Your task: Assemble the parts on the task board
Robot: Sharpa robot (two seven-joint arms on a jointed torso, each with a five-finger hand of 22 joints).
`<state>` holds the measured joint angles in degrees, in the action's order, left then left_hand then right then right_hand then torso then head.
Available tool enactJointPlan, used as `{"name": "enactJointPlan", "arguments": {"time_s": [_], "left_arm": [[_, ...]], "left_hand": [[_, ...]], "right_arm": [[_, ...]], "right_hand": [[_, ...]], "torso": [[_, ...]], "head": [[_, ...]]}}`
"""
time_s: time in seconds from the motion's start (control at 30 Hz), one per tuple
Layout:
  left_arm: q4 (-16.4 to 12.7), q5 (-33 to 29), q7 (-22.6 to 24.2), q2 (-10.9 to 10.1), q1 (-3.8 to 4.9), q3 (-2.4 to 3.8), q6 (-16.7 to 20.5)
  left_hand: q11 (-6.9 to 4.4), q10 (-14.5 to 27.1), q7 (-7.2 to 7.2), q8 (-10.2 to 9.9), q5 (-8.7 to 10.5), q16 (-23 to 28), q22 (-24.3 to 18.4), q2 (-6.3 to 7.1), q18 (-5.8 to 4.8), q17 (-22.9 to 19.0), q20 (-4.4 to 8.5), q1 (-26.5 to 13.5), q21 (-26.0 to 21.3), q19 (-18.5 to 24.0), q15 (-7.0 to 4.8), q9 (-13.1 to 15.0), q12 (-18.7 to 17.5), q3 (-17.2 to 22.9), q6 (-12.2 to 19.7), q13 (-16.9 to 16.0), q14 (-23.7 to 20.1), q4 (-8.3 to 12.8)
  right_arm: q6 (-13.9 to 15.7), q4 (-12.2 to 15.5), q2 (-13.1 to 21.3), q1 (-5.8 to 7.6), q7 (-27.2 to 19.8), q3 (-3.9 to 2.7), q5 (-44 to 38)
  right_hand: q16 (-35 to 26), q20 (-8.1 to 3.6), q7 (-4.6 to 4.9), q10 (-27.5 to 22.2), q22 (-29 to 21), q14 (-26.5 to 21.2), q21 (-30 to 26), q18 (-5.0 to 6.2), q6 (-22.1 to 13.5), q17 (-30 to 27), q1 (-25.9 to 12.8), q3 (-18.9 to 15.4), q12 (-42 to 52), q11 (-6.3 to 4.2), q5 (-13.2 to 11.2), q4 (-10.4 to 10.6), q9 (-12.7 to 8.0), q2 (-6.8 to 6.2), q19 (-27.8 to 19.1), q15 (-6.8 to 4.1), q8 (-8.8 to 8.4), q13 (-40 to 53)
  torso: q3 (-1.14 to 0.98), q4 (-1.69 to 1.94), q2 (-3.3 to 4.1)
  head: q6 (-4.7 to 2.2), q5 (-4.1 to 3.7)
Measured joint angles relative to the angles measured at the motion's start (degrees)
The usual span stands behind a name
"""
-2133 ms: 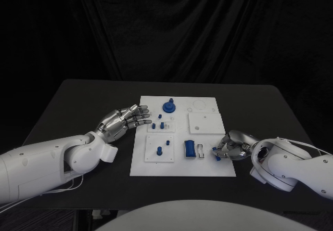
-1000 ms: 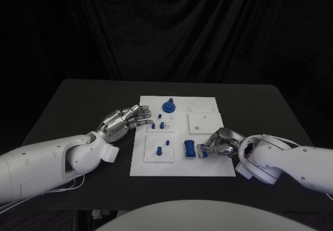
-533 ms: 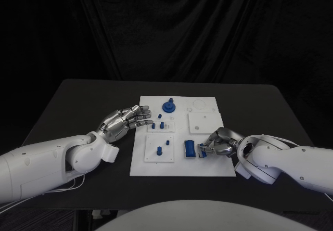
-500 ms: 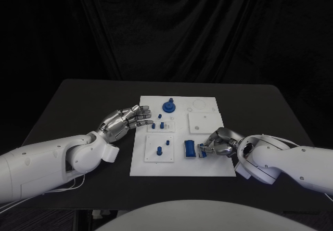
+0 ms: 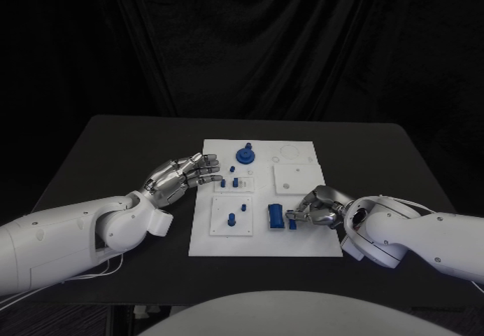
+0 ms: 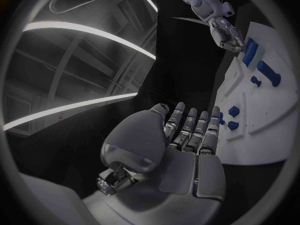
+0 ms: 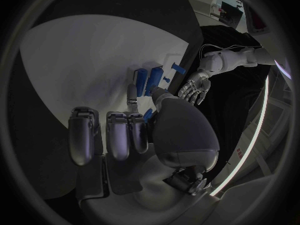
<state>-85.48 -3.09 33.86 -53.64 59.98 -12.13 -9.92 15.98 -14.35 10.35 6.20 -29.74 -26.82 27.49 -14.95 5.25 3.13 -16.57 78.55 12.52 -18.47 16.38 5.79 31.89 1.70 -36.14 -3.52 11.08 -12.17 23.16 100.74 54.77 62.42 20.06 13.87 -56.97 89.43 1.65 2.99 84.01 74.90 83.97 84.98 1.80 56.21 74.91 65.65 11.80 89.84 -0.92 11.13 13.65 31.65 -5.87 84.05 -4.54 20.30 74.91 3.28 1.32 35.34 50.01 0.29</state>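
Note:
The white task board (image 5: 303,241) lies mid-table. My right hand (image 5: 321,210) rests over the board's right front part and pinches a small blue part (image 5: 292,224) low over the board, just right of an upright blue block (image 5: 274,215). In the right wrist view the small blue part (image 7: 148,115) sits between thumb and fingertip, with the blue block (image 7: 143,78) beyond it. My left hand (image 5: 184,174) hovers at the board's left edge, fingers spread, holding nothing. The left wrist view has my left hand (image 6: 184,142) beside the board (image 6: 253,112).
A blue knob on a round base (image 5: 245,154) stands at the board's far side. Small blue pegs (image 5: 235,182) stand near my left fingertips, and more pegs (image 5: 231,219) stand in the front left plate. A square white plate (image 5: 299,178) lies at the right.
My right hand has moved left from the board's right edge to beside the blue block, carrying the small blue part. The left hand has stayed put.

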Motion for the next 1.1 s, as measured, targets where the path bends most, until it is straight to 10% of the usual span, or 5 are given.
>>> {"name": "enactJointPlan", "arguments": {"time_s": [0.27, 0.43, 0.7, 1.1], "left_arm": [[0.09, 0.0, -0.12, 0.03, 0.0, 0.0, -0.07], [0.1, 0.0, -0.17, 0.03, -0.02, 0.0, -0.14], [0.09, 0.0, -0.2, -0.04, -0.04, 0.0, -0.2], [0.03, 0.0, -0.24, -0.27, -0.07, 0.0, -0.22]], "left_hand": [[0.0, 0.0, 0.0, 0.0, 0.0, 0.0, 0.0, 0.0, 0.0, 0.0, 0.0, 0.0, 0.0, 0.0, 0.0, 0.0, 0.0, 0.0, 0.0, 0.0, 0.0, 0.0], [0.0, 0.0, 0.0, 0.0, 0.0, 0.0, 0.0, 0.0, 0.0, 0.0, 0.0, 0.0, 0.0, 0.0, 0.0, 0.0, 0.0, 0.0, 0.0, 0.0, 0.0, 0.0], [0.0, 0.0, 0.0, 0.0, 0.0, 0.0, 0.0, 0.0, 0.0, 0.0, 0.0, 0.0, 0.0, 0.0, 0.0, 0.0, 0.0, 0.24, 0.0, 0.0, 0.0, 0.24], [0.0, 0.0, 0.0, 0.0, 0.0, 0.0, 0.0, 0.0, 0.0, 0.0, 0.0, 0.0, 0.0, 0.0, 0.0, 0.0, 0.0, 0.24, 0.0, 0.0, 0.0, 0.24]], "right_arm": [[-0.12, 0.02, 0.0, 0.0, 0.32, 0.0, -0.76], [0.06, 0.24, 0.29, 0.0, 0.25, 0.0, -1.0], [1.02, 1.63, 1.99, 0.0, -0.48, 0.01, -1.21], [1.02, 3.7, 4.79, -0.13, -0.96, 0.12, -1.31]], "right_hand": [[-0.2, 0.0, 0.0, 0.01, 0.0, 0.0, -0.29, 0.0, 0.0, 0.0, -2.65, -4.18, 0.0, 0.01, -6.98, 2.87, -0.14, -0.01, 0.0, 0.0, 0.0, 0.0], [-0.2, 0.0, 0.0, 0.01, 0.0, 0.0, -0.29, 0.0, 0.0, 0.0, -4.56, -5.46, 0.0, 0.01, -7.37, 3.1, -0.14, 1.03, 0.0, 0.0, 0.0, -0.01], [-0.2, 0.0, 0.0, 0.01, 0.0, 0.0, -0.29, 0.0, 0.0, 0.0, 1.25, -4.83, 0.0, 0.01, 2.55, 0.57, 1.19, 2.32, 0.0, 0.0, 1.64, -0.01], [-0.2, -0.17, -1.07, 0.02, 0.05, 0.02, -0.29, 0.0, -1.07, 0.0, 4.8, -5.46, 0.0, -0.84, 3.49, -0.86, 6.06, 2.44, -0.17, -0.44, 7.55, 0.0]], "torso": [[0.0, -0.04, -0.05], [0.0, -0.04, -0.07], [-0.01, -0.04, -0.08], [-0.02, -0.03, -0.07]], "head": [[0.0, 0.09], [0.0, 0.09], [0.0, 0.14], [0.0, 0.2]]}}
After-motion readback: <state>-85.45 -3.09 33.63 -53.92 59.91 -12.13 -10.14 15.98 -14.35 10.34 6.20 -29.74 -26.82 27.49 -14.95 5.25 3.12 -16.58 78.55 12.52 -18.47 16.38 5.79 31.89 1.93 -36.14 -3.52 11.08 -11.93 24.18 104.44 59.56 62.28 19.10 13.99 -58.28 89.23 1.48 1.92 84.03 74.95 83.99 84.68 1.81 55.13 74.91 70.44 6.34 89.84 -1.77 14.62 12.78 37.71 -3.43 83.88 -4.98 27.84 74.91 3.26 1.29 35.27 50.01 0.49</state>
